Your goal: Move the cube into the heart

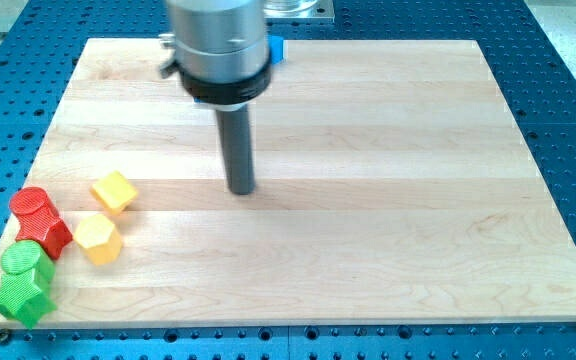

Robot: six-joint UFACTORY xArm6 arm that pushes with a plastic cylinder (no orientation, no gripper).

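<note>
A yellow cube (114, 191) lies at the board's left, turned like a diamond. Just below it lies a second yellow block (97, 238), blunt and many-sided; its exact shape is unclear. The two yellow blocks are close together, almost touching. My tip (241, 190) rests on the wooden board (388, 200) near the middle, well to the right of the yellow cube and level with it. It touches no block.
At the lower left corner sit a red cylinder (33, 204), a second red block (52, 235), a green cylinder (22, 262) and a green star-like block (18, 298). A blue block (279, 47) peeks out behind the arm at the top edge.
</note>
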